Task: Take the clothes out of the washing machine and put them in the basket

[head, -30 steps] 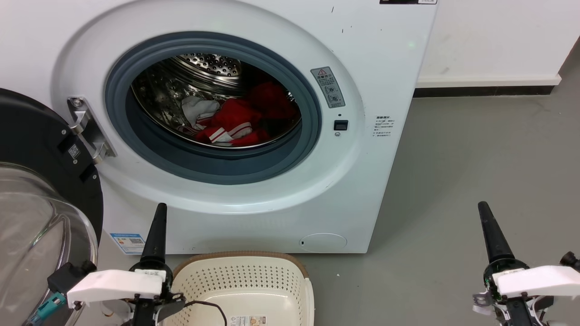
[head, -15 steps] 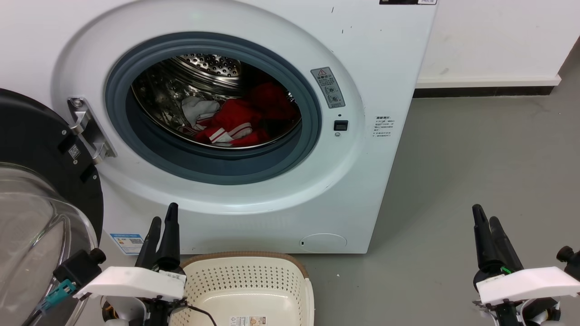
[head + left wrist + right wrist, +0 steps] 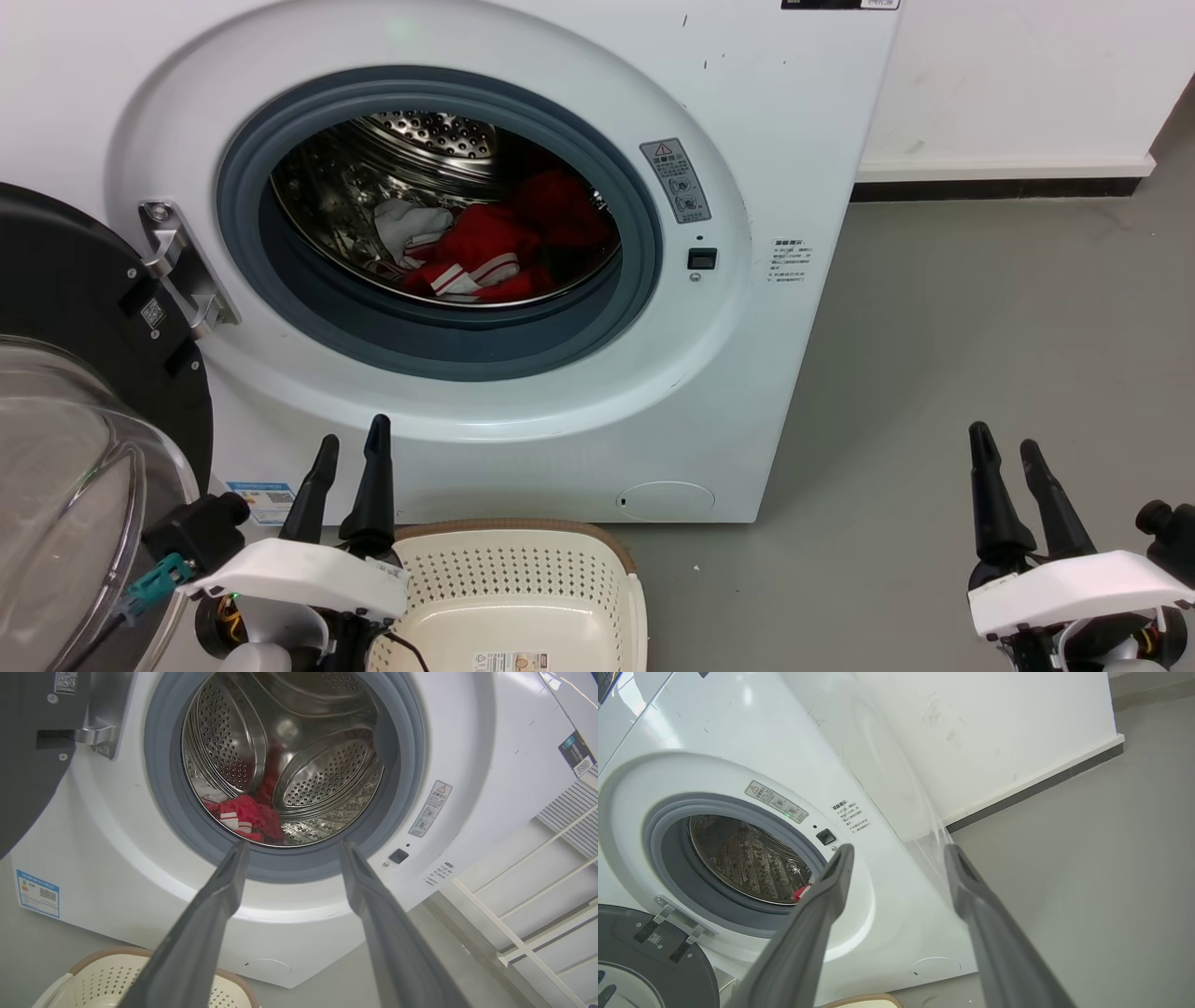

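Red and white clothes (image 3: 485, 247) lie inside the open washing machine (image 3: 523, 411) drum, the basket (image 3: 523, 579) below on the floor — left gripper (image 3: 352, 448) and right gripper (image 3: 1005, 453) both spread apart, empty.

Smooth grey floor (image 3: 980, 308); scuffed white wall (image 3: 1018, 75); dark skirting strip (image 3: 990, 189) along its foot

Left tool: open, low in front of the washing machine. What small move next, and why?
Probably raise the left tool and ease it forward through the grey seal toward the red clothes. It is open and holds nothing, the door is swung aside, and the clothes lie inside the drum, none showing in the basket.
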Robot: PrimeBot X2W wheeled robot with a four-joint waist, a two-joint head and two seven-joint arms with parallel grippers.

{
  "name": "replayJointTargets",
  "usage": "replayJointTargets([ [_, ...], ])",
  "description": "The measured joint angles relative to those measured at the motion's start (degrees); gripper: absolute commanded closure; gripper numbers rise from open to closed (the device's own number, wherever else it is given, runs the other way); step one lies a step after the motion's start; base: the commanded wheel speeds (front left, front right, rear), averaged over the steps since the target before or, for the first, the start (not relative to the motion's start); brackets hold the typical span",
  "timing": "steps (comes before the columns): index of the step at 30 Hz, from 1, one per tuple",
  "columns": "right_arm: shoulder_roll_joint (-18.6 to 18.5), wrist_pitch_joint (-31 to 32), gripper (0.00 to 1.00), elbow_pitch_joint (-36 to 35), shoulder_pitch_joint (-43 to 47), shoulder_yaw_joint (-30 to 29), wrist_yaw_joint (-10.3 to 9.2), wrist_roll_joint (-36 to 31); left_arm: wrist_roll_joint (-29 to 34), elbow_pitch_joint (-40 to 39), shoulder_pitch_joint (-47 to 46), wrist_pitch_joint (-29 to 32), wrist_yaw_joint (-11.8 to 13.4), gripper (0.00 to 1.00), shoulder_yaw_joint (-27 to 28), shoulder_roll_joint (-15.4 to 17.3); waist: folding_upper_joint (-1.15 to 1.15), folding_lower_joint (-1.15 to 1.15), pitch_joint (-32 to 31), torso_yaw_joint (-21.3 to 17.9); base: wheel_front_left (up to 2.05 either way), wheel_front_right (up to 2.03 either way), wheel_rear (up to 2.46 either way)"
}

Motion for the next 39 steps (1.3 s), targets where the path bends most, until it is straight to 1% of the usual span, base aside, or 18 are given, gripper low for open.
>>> replayJointTargets([
  [11,0.0,-0.6,0.00,-0.2,0.4,0.7,0.00,-7.8,7.2,2.1,-1.1,-1.8,0.6,0.00,-0.7,0.5,0.00,0.00,0.0,-0.5,0.00,0.00,0.00],
  [19,0.0,-1.1,0.00,-0.2,0.4,0.9,0.00,-12.9,12.4,3.1,-1.4,-2.9,1.6,0.00,-1.2,1.0,0.00,0.00,-0.2,-0.6,0.00,0.00,0.00],
  [29,0.0,-1.7,0.00,-1.2,0.7,0.7,0.00,-19.0,17.6,3.5,-1.6,-4.3,2.4,0.00,-1.6,1.4,0.00,0.00,-0.2,-0.8,0.00,0.00,0.00],
  [39,0.0,-2.7,0.00,-1.7,0.9,1.1,0.00,-23.7,22.3,3.7,-2.0,-5.4,2.7,0.00,-1.9,1.6,0.00,0.00,-0.2,-0.9,0.00,0.00,0.00],
])
